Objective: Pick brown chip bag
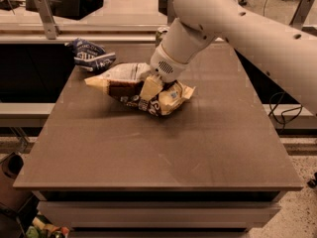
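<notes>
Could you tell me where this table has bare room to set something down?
The front half of the table, from the brown chip bag to the front edge, is bare. So is the right side, under the arm. The back left is crowded: the blue bag lies near the brown chip bag, with the gripper at it.
</notes>
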Available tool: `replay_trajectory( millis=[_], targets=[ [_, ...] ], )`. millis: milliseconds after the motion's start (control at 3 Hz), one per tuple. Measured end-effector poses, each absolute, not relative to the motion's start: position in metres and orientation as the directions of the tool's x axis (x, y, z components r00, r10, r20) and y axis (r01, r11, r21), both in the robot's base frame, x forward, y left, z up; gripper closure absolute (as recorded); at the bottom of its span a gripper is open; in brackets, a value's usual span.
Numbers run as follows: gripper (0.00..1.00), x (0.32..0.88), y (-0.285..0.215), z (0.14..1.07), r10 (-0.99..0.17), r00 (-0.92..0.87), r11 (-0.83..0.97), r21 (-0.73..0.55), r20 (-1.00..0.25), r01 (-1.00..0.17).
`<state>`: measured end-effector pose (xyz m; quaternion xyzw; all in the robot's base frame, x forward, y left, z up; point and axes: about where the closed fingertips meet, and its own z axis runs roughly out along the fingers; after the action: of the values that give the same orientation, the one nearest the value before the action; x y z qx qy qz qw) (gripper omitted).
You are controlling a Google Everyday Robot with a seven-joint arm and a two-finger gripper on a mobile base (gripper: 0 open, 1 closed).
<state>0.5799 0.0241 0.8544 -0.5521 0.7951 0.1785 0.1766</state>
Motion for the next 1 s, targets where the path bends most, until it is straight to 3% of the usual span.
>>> replay_trajectory(
  millis=[1000],
  targets=[
    [1.0,0.59,0.008,0.94,-0.819,-0.209,0.252,-0.008,-0.535,-0.968]
  ],
)
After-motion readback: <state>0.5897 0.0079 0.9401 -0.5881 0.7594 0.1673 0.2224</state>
